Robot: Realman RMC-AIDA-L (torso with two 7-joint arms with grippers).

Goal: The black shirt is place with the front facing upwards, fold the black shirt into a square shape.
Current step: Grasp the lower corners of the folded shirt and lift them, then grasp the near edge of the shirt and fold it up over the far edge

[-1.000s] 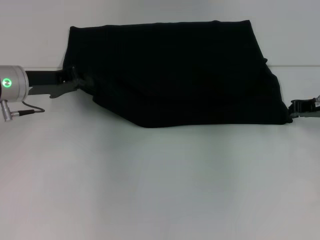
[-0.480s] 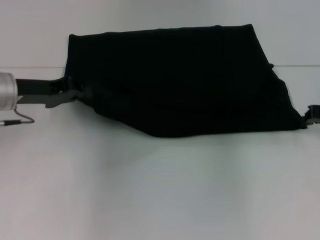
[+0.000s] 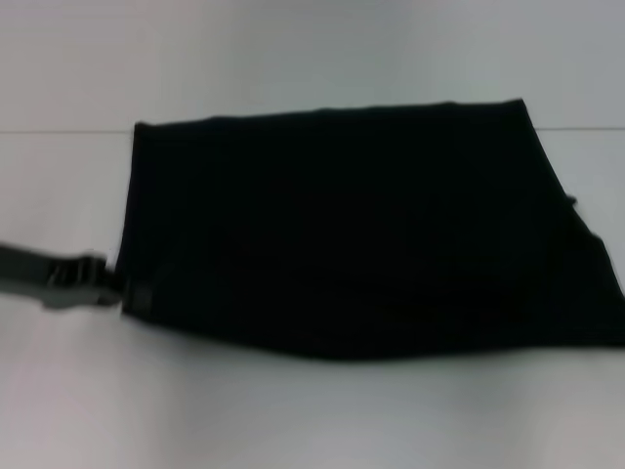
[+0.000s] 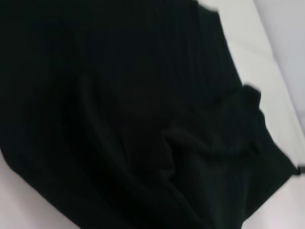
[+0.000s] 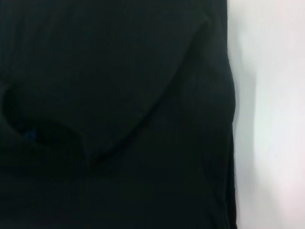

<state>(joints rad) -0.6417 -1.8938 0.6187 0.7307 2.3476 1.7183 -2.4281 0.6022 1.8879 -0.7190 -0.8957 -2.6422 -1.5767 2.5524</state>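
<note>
At near-left corner of black shirt (image 3: 352, 230), your left claw (image 3: 107, 285) clamping hem, dragging it nearer than second ago; right claw out of frame; fold advancing on desk (image 3: 293, 420).

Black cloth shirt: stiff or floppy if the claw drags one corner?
Probably floppy: the black cloth shirt shows soft creases in the left wrist view. It likely drapes and trails rather than pivoting whole; the left claw sits at its corner.

Only my left tool (image 3: 125, 289) is really showing here: a slim dark grey arm link running into a chunkier, lighter grey knuckle, then a small black squarish tip.
</note>
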